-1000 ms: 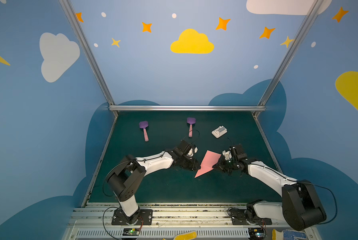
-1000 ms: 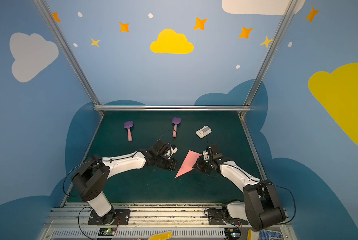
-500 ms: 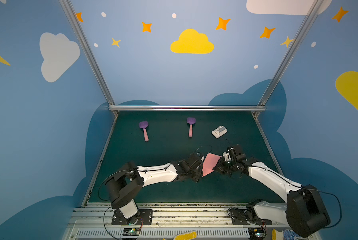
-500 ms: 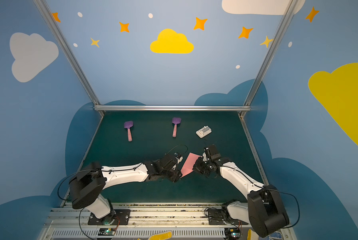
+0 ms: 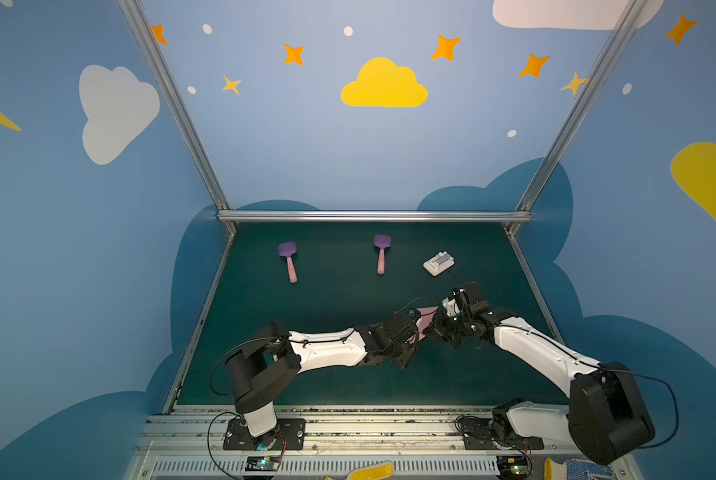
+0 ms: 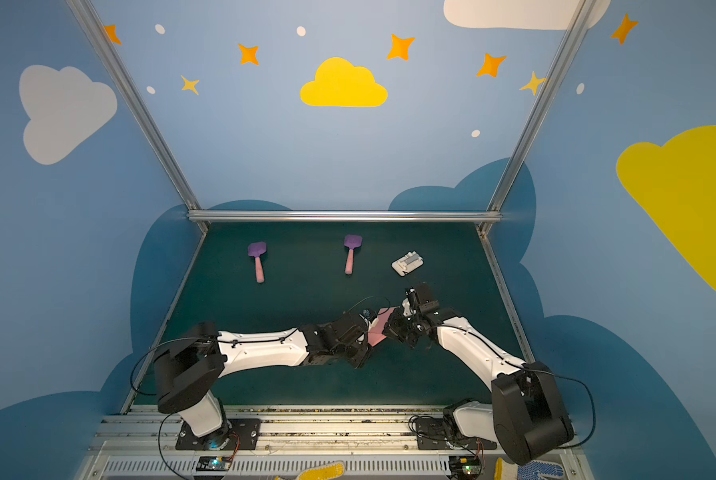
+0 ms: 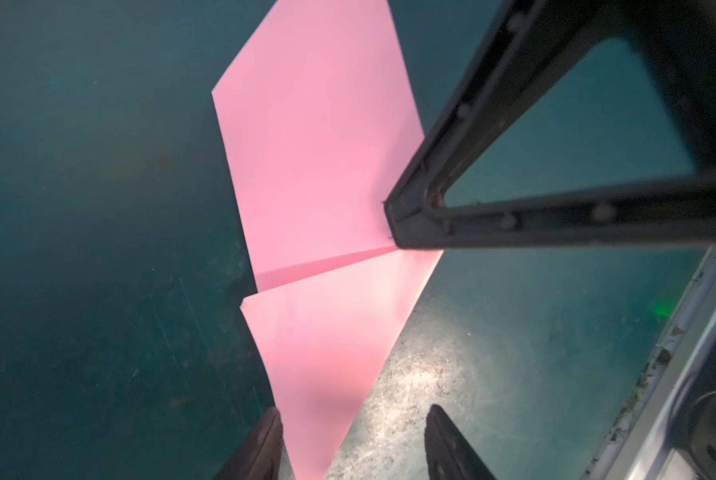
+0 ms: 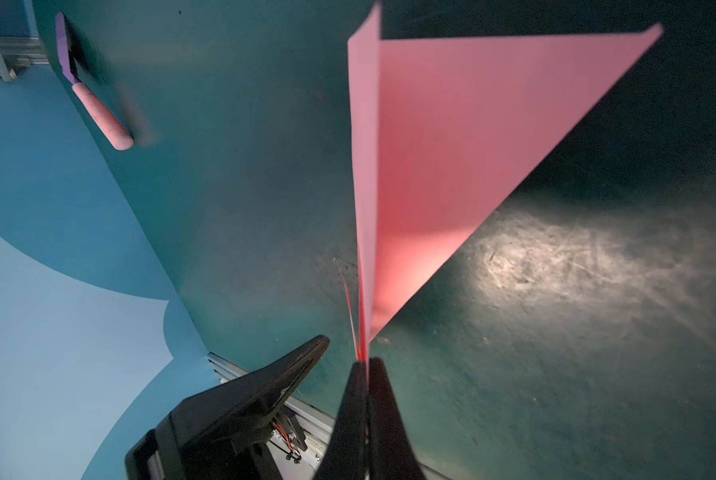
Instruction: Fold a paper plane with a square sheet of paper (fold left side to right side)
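Clearly only one paper plane [image 6: 376, 333] is in play: a pink folded sheet just right of the middle, in the lower half of both top views. It sits between the two arm tips and looks lifted off the green desk [image 6: 298, 299]. The right jaws are pinched fully shut on its layered edge, and in the right wrist view one wing [image 8: 493, 124] fans out beyond them. The left jaws stand about half open around the pointed nose [image 7: 314, 436], one on each side. They grip nothing, and I cannot tell whether either one brushes the paper.

Probably it weighs almost nothing and is thin and limp away from its folds, so it would buckle, crumple or tear if tugged between two grips. Hard tips may also slide on the smooth surface. The safest hold is likely on the fold line [image 7: 327, 262], where the layers stack and stiffen, close to the nose and not out on a single-layer wing.

Counted: one paper plane and two arms. Two spatulas lie toward the upper part of the desk, one spatula [image 5: 288, 261] at the left and another spatula [image 5: 380, 254] near the middle. One white block [image 5: 439, 263] lies to their right. All three are well apart from the paper.
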### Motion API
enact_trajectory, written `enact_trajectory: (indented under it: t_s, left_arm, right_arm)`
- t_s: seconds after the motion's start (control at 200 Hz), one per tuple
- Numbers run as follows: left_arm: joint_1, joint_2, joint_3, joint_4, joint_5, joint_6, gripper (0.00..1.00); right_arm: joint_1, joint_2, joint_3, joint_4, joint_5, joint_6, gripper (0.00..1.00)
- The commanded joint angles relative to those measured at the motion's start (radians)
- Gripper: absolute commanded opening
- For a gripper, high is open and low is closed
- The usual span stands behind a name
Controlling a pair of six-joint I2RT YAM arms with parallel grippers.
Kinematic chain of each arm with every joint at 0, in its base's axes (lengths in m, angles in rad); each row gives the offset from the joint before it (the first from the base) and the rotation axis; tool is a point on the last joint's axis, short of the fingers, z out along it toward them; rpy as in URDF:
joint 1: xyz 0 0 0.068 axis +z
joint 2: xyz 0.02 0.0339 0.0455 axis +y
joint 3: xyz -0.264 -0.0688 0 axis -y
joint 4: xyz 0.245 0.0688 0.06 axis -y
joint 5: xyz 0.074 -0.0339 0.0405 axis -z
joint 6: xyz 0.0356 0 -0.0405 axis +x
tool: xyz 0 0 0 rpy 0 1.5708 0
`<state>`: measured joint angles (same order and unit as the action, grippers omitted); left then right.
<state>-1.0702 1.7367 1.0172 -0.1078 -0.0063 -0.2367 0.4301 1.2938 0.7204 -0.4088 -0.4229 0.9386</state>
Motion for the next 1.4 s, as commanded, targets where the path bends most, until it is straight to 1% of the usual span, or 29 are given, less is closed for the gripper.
enact_trajectory:
  t_s: [0.0, 0.17, 0.355, 0.446, 0.691, 0.846, 1.021, 1.146, 1.216, 1.256, 1.397]
  left_arm:
    - [-0.013, 0.017, 0.014, 0.021, -0.048, 0.025, 0.56]
    - [-0.020, 0.029, 0.013, 0.028, -0.072, 0.034, 0.54]
    - [-0.023, 0.047, 0.011, 0.031, -0.081, 0.042, 0.49]
    - [-0.025, 0.051, 0.006, 0.035, -0.087, 0.044, 0.43]
    - [-0.025, 0.061, 0.007, 0.037, -0.092, 0.052, 0.23]
    - [-0.025, 0.073, 0.015, 0.031, -0.085, 0.056, 0.20]
    - [-0.024, 0.078, 0.018, 0.030, -0.075, 0.066, 0.12]
    - [-0.023, 0.089, 0.033, 0.016, -0.063, 0.073, 0.04]
    - [-0.023, 0.090, 0.038, 0.011, -0.051, 0.075, 0.04]
    - [-0.022, 0.091, 0.040, 0.008, -0.044, 0.073, 0.04]
    - [-0.014, 0.084, 0.052, -0.012, 0.003, 0.054, 0.04]
  right_arm:
    - [0.005, 0.012, 0.023, -0.012, -0.010, -0.014, 0.00]
    - [0.003, 0.009, 0.015, -0.007, -0.011, -0.015, 0.00]
    - [0.004, 0.007, 0.010, -0.002, -0.016, -0.014, 0.00]
    - [0.003, 0.007, 0.007, 0.001, -0.017, -0.014, 0.00]
    - [0.002, 0.012, 0.004, 0.006, -0.020, -0.014, 0.00]
    - [0.002, 0.015, 0.001, 0.014, -0.025, -0.012, 0.00]
    - [0.002, 0.011, -0.006, 0.015, -0.026, -0.010, 0.00]
    - [-0.001, 0.010, -0.007, 0.015, -0.029, -0.012, 0.00]
    - [-0.009, 0.007, -0.007, 0.014, -0.036, -0.015, 0.00]
    - [-0.019, 0.006, -0.006, 0.011, -0.043, -0.020, 0.08]
    - [-0.082, -0.030, -0.011, -0.012, -0.083, -0.054, 0.29]
